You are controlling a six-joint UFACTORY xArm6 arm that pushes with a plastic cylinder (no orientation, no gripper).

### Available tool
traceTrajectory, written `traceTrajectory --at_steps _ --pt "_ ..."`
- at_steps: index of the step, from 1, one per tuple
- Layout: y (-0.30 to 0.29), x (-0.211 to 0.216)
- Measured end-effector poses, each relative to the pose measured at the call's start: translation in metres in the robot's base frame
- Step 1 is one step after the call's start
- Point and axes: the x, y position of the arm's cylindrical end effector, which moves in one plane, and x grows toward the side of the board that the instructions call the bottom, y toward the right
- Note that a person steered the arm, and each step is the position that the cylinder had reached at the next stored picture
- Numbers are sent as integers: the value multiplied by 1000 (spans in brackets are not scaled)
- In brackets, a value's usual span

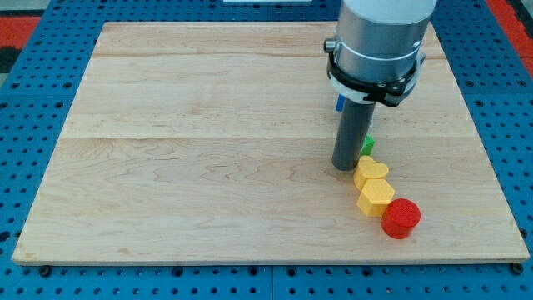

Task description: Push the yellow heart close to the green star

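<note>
nearest the view's bottom, a red cylinder point(401, 218) touches a yellow hexagonal block point(376, 197), above which the yellow heart point(371, 171) lies just to the right of my tip point(345, 167), whether touching cannot be told. my tip is a bare rod end with nothing held, and behind it a sliver of the green star point(367, 146) shows close above the heart, with a partly hidden blue block point(340, 104) farther up. all rest on a pale wooden board point(208, 150) set on a blue perforated table point(37, 58), with a red edge at the view's top corners.
</note>
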Motion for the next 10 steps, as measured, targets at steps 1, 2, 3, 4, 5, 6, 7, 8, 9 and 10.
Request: traceTrajectory --at_steps 1,2,3,4,5,6,7,8,9,10 --pt "18 -1" --pt "26 -1" --pt "23 -7" --pt "35 -11" --pt "81 -3" --pt "130 7" --pt "119 44" --pt "95 63" --pt "57 60" --pt "42 56"
